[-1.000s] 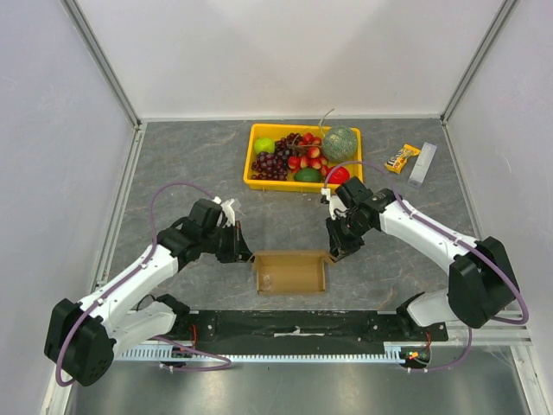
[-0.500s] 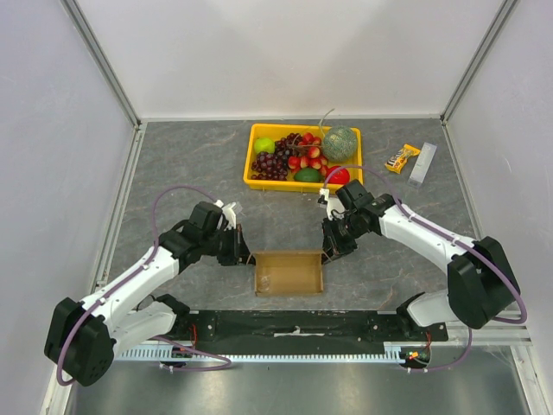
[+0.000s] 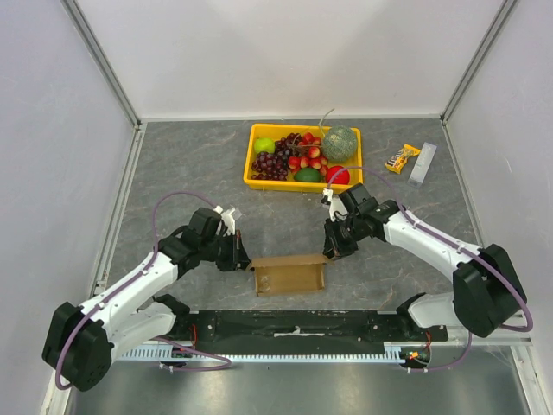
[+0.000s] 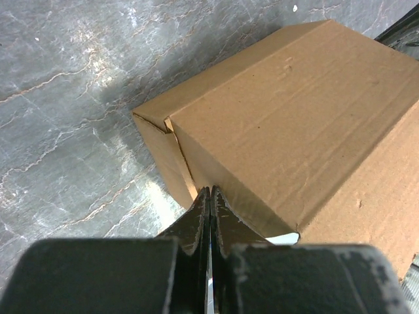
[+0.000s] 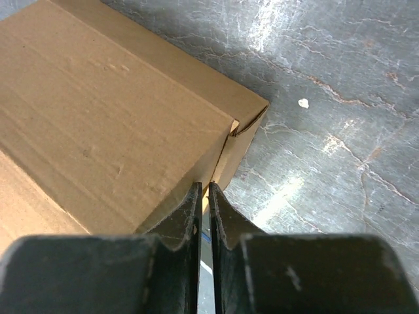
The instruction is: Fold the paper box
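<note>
The paper box (image 3: 289,275) is a slim brown cardboard box lying near the table's front edge, between my two grippers. My left gripper (image 3: 245,260) is shut, its tips at the box's left end. In the left wrist view the shut tips (image 4: 209,191) touch the corner where the end flap meets the top panel of the box (image 4: 294,118). My right gripper (image 3: 332,252) is shut, its tips at the box's right end. In the right wrist view the tips (image 5: 203,187) rest against the end flap of the box (image 5: 98,111).
A yellow tray (image 3: 256,182) with grapes, strawberries, a melon and other fruit stands at the back centre. A snack bar (image 3: 402,158) and a clear stick (image 3: 422,163) lie at the back right. The black base rail (image 3: 294,327) runs just in front of the box.
The box showed its open inside a second ago and still does. My left gripper has shifted slightly toward the near edge along the box end.
</note>
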Tool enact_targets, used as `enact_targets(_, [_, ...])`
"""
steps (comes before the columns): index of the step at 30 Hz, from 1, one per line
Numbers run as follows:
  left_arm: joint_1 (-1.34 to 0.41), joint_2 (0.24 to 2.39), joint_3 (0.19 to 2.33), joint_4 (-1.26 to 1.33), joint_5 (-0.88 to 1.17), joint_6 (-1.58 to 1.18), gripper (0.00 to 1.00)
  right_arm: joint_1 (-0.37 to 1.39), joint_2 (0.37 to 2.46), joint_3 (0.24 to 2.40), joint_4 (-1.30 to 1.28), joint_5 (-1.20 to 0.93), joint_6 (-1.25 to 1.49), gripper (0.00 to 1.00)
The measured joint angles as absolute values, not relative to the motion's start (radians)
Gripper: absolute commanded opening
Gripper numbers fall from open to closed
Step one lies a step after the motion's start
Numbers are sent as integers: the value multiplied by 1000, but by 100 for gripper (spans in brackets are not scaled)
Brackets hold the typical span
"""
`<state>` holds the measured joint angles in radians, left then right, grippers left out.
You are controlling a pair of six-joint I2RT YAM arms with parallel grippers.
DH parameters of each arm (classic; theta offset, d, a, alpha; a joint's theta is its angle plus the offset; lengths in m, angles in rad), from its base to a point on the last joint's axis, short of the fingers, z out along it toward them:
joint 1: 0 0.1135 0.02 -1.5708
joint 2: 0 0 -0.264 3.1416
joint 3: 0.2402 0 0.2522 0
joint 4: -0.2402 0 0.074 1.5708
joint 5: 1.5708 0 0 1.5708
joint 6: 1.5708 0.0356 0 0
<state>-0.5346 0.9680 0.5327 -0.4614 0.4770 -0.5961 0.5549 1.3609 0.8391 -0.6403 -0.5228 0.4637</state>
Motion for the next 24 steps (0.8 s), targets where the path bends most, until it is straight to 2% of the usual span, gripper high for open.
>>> enact_targets(16, [-548,895,483,-466,432,-654,2,560,1323,768,-622,-447,461,10])
enact_targets(24, [-548,854,478,-477,362,-688,2,561,1231,843,-679,-236,482,11])
